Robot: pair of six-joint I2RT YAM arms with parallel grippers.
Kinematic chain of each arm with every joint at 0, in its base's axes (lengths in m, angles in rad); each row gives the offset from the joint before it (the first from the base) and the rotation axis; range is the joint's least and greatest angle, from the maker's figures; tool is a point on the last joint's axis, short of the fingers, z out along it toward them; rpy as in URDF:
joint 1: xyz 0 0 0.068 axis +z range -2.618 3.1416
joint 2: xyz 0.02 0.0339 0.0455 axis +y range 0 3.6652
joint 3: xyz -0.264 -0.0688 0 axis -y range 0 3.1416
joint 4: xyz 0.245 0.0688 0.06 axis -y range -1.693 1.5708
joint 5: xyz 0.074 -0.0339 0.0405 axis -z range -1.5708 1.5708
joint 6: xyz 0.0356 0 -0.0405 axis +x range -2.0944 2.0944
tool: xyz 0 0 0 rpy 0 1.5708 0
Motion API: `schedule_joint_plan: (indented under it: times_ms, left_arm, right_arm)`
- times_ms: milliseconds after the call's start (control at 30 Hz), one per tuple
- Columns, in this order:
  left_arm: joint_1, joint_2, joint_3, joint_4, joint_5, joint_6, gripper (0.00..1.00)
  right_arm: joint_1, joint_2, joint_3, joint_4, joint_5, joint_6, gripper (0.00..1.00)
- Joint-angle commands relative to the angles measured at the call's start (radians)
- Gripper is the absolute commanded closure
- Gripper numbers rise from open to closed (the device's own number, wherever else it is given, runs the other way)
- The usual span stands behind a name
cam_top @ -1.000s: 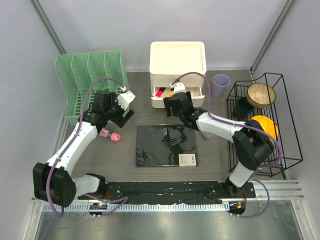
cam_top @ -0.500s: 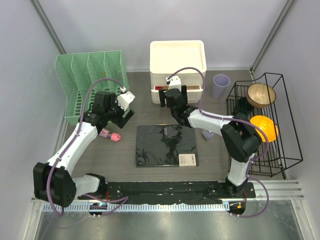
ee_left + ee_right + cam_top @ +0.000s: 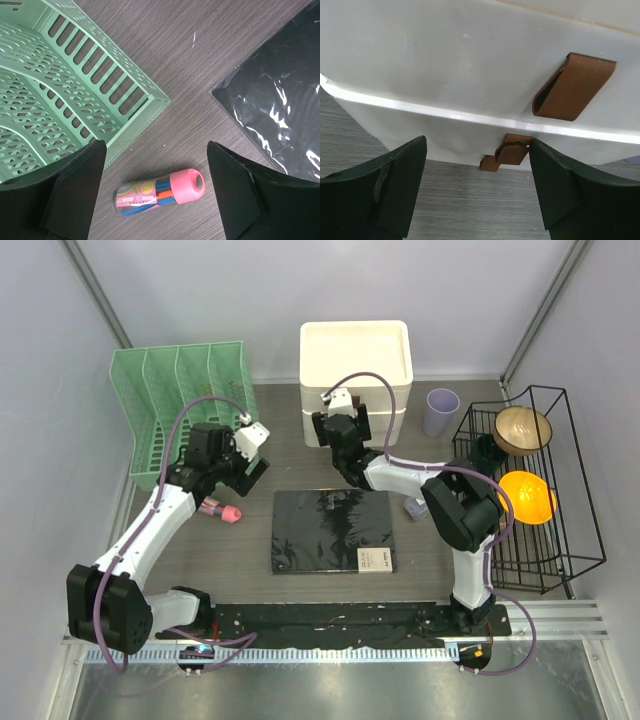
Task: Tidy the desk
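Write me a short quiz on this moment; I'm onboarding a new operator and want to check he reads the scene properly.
1. True or false: the pink-capped marker tube lies inside the green file rack.
2. The left arm's fingers are: A) open, clear of the tube; B) shut on the tube; C) shut and empty.
3. What holds the orange bowl?
Key: 1 false, it lies on the desk beside it; 2 A; 3 the black wire rack.
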Motion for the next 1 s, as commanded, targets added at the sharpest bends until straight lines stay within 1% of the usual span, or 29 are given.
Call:
schedule_joint_plan:
  times_ms: [0, 367, 500, 567, 767, 967]
  left_arm:
    - [0.006, -0.019, -0.021, 0.044, 0.030, -0.006, 0.13]
    - [0.005, 0.009, -0.029, 0.055, 0.036, -0.014, 0.13]
    - [0.005, 0.015, -0.032, 0.058, 0.044, -0.014, 0.13]
    - [0.005, 0.018, -0.030, 0.060, 0.046, -0.012, 0.13]
    - [0.005, 0.035, -0.026, 0.069, 0.061, -0.011, 0.13]
    - [0.005, 0.067, -0.014, 0.078, 0.081, -0.014, 0.13]
  right_arm:
    - [0.002, 0.009, 0.054, 0.156, 0.022, -0.073, 0.13]
    - [0.002, 0.044, 0.076, 0.169, -0.007, -0.093, 0.14]
    - [0.004, 0.035, 0.068, 0.119, -0.030, -0.045, 0.14]
    - [0.005, 0.013, 0.047, 0.081, -0.041, -0.021, 0.14]
    - [0.015, -0.033, -0.024, 0.059, -0.044, 0.002, 0.14]
    - [0.016, -0.031, -0.039, 0.037, -0.003, 0.030, 0.14]
